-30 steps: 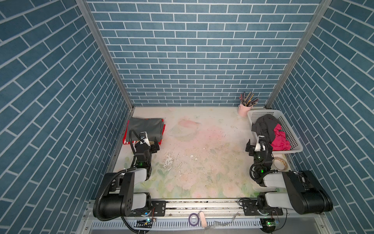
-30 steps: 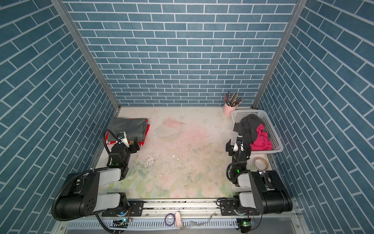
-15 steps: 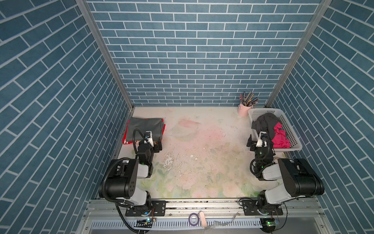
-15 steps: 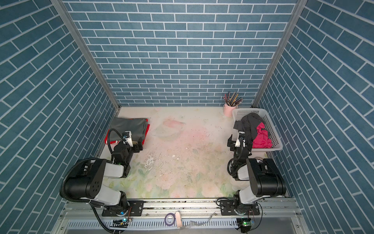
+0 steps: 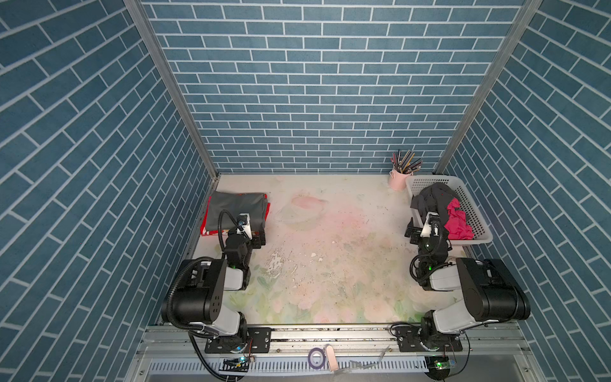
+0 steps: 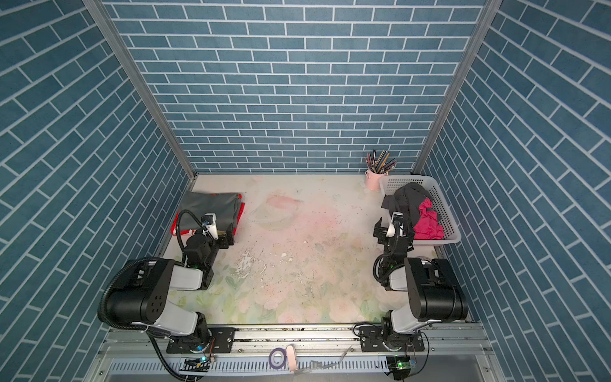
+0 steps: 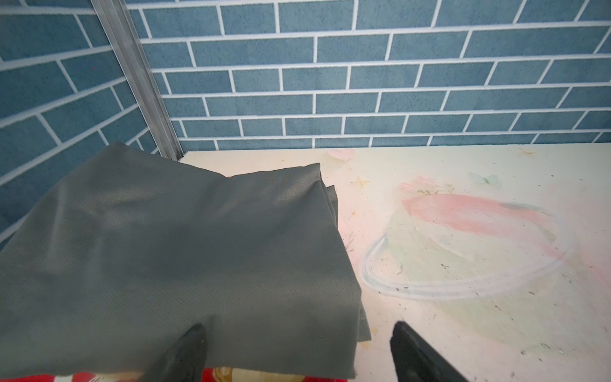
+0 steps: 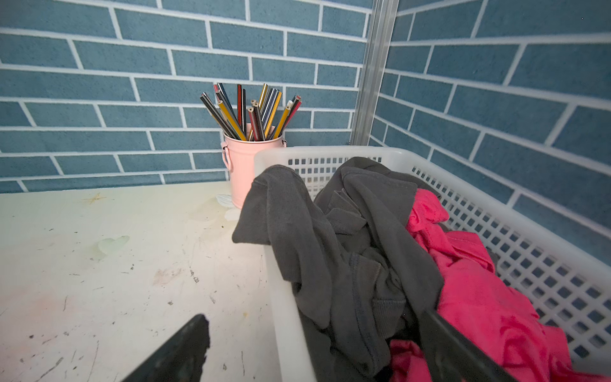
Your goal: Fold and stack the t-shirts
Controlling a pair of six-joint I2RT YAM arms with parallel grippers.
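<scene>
Grey t-shirt point(image 5: 238, 206) lies folded on the red t-shirt point(image 5: 206, 226) in the desk's point(image 5: 330, 264) corner, freeing folding room; left end effector point(image 7: 297, 327) and right end effector point(image 8: 314, 317) both gape empty, the latter astride the basket point(image 8: 284, 330) wall, likely for the dark t-shirt point(image 8: 330, 248).

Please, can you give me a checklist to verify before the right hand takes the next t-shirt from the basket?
1. Right hand open, empty: ok.
2. Left hand open, empty: ok.
3. Right hand's place: not ok; its fingers straddle the basket wall, one outside.
4. Dark t-shirt reachable: ok; it hangs over the rim.
5. Dark t-shirt free from magenta t-shirt: cannot tell.
6. Grey t-shirt folded on red t-shirt: ok.
</scene>
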